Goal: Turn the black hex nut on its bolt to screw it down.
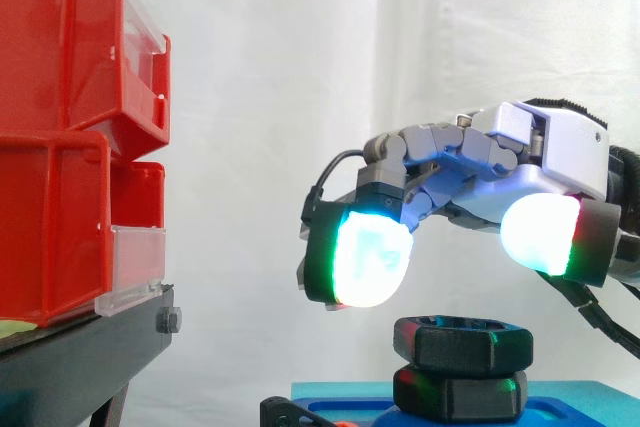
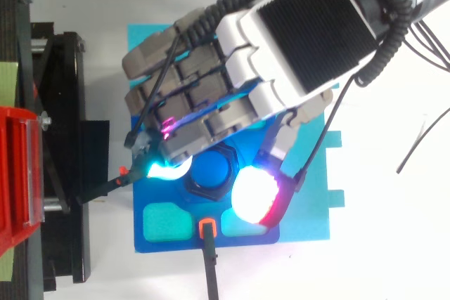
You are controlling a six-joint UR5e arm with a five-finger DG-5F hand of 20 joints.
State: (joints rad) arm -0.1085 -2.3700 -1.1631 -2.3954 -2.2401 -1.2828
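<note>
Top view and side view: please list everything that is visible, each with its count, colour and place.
hex nut: one, black, on the bolt, below the hand
bolt: one, blue top, in the middle of the nut
lower hex piece: one, black, directly under the nut
plate: one, dark blue, under the bolt
sheet: one, cyan, under the plate
bins: two, red, stacked at the left
stand: one, black, under the bins
curtain: one, white, behind
hand: one, grey and white, above the nut; fingers apart, not touching it
</note>
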